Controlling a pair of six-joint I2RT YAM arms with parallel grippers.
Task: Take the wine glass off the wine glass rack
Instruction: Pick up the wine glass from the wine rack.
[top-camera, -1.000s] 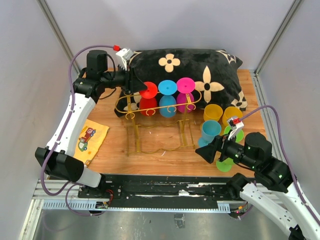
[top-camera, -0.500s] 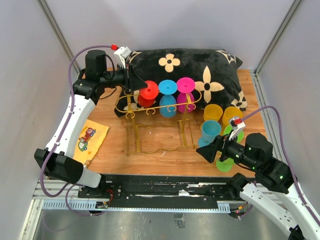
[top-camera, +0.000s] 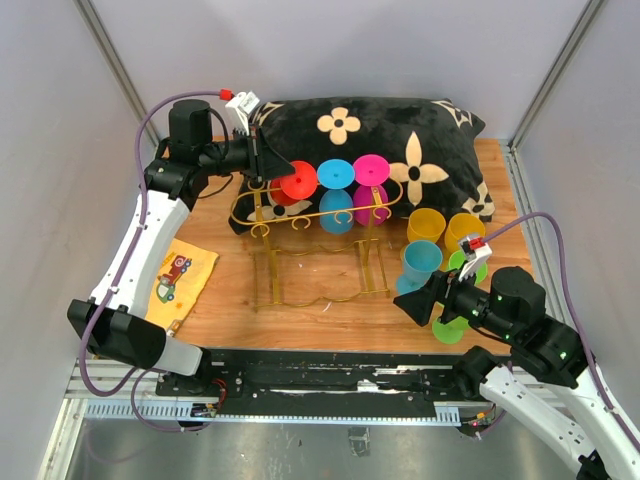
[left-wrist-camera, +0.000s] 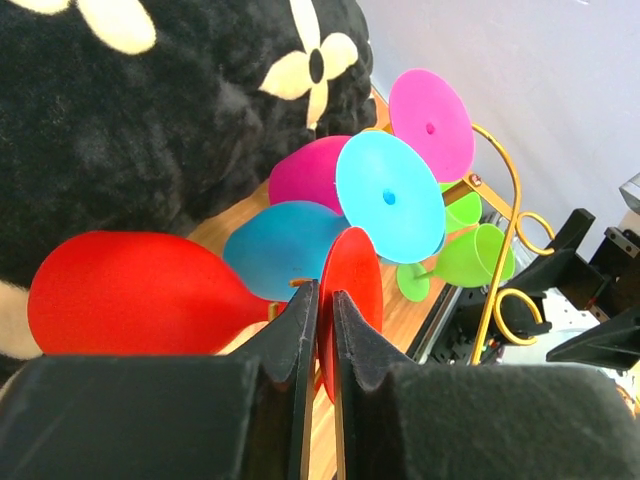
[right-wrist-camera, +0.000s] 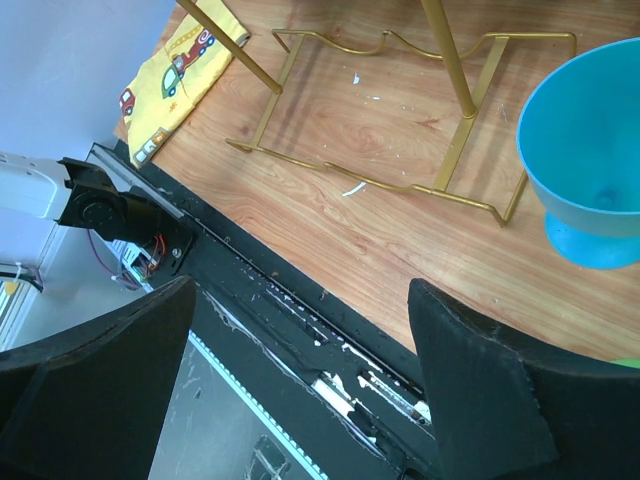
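– Left fingers (left-wrist-camera: 285, 345) are drawn almost together, only a slit between them; the foot of the red wine glass (left-wrist-camera: 130, 295) shows red in that slit, so I read it as a pinch on the foot's edge; agreed?
– Agreed on the grip; whether the stem is touched too, I cannot tell; which way does the glass lie from them?
– Straight ahead of the tips; bowl to one side, foot to the other, so its long axis runs across the fingers, not along them; from above it hangs at the left end of the wine glass rack (top-camera: 310, 216), foot uppermost as far as I can judge, just in front of the black pillow (top-camera: 400, 140).
– Neighbours?
– Blue glass (left-wrist-camera: 390, 195) just beside it, then the pink glass (left-wrist-camera: 432, 122) further right, on the same gold rails; the red foot looks very near the blue one.
– So the coming pull likely runs along the rails and clear of the blue glass; which end of the slot is open I cannot make out.
– Right arm?
– Well apart; the right fingers (right-wrist-camera: 480, 400) stand wide with nothing between them, over the near edge of the surface (right-wrist-camera: 350, 240), beside a blue cup (right-wrist-camera: 590, 180); the left arm is plainly the nearer one.
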